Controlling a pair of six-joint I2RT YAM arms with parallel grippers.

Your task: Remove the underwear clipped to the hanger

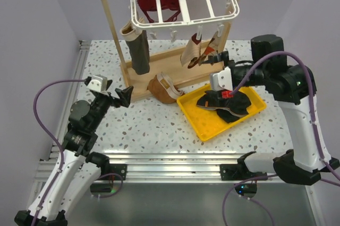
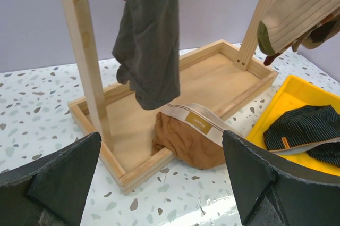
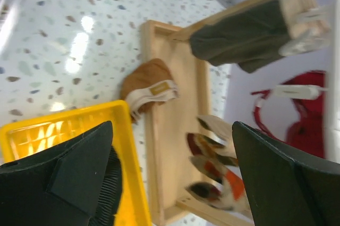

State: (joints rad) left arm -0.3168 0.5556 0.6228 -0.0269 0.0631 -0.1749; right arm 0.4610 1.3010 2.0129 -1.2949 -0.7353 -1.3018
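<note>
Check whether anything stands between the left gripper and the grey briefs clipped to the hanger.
Nothing visible does. The left gripper faces the grey briefs with open jaws. The wooden post stands left of that line, and the brown briefs lie lower, on the base rim.

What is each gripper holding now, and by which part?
Nothing is held: the left gripper and the right gripper both stand open and empty.

Pale lilac walls [image 1: 37, 18] enclose a white speckled tabletop [image 1: 154, 127] on three sides, aluminium rails [image 1: 170, 158] run along its near edge, and light spots [image 3: 79, 45] glint on it
</note>
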